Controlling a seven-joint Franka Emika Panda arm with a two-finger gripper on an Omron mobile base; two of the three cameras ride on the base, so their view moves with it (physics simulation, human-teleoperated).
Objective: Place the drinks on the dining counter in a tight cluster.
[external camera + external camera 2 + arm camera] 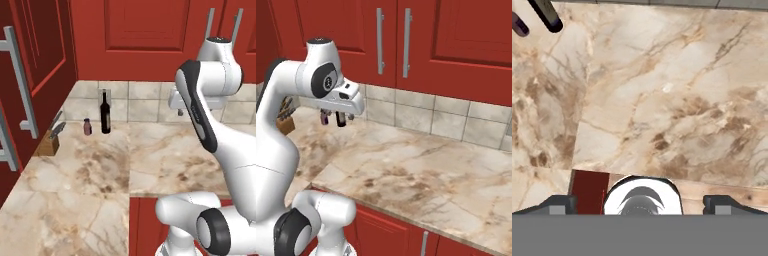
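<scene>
A tall dark wine bottle point(105, 115) with a label stands upright at the back of a marble wall counter point(165, 160), against the tiled wall. Just left of it stands a small bottle point(87, 127) with a dark cap. In the hand view both sit in the top left corner: the wine bottle point(547, 15) and the small bottle point(519, 24). My gripper point(181, 111) hangs above the counter, well to the right of the drinks and pointing down. Its jaws stand wide apart with nothing between them, as the gripper point(641, 205) shows in the hand view. The dining counter is out of view.
A wooden knife block point(48, 142) stands left of the drinks, also seen as the knife block point(285, 120) from the right. Red cabinets with grey handles point(379, 41) hang above the counter. A tall red cabinet point(30, 75) closes off the left end.
</scene>
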